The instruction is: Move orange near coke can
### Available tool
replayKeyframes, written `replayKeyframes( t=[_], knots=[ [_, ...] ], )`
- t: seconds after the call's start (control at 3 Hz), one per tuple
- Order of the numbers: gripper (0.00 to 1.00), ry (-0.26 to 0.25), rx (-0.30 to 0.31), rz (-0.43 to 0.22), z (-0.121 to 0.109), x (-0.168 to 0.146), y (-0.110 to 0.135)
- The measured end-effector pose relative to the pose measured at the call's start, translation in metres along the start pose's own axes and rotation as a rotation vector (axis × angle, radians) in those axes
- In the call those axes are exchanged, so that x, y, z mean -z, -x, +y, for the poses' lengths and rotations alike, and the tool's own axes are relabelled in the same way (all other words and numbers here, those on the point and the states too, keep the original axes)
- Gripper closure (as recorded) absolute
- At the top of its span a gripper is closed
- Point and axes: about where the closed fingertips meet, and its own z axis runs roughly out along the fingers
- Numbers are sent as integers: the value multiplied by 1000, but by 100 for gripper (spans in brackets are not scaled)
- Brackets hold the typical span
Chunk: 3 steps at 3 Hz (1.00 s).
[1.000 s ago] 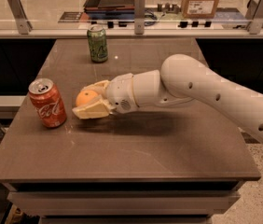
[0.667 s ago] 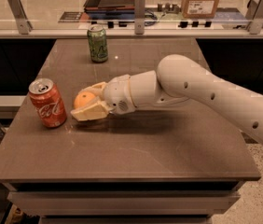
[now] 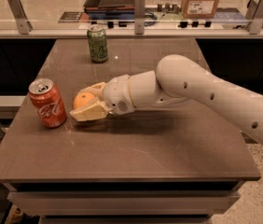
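The orange (image 3: 83,100) sits between the two cream fingers of my gripper (image 3: 86,102), low over the brown table (image 3: 159,143), left of centre. The fingers are opening around the fruit, on the near and far sides. The red coke can (image 3: 47,103) stands upright just left of the orange, a small gap apart. My white arm (image 3: 201,90) reaches in from the right.
A green drink can (image 3: 97,43) stands upright at the back of the table. Behind it runs a rail with metal posts (image 3: 140,6) and a counter with a cardboard box (image 3: 201,0). The table's front edge is near the bottom.
The gripper with the orange has barely moved; it has drifted very slightly. The coke can and green can have not moved.
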Motion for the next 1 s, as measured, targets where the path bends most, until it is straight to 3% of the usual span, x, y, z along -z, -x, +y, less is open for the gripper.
replayKeyframes(
  t=[0.33, 0.67, 1.0],
  knots=[
    [28, 5, 2, 0, 2, -2, 1],
    [4, 8, 3, 1, 3, -3, 1],
    [0, 10, 4, 1, 3, -4, 2]
  ],
)
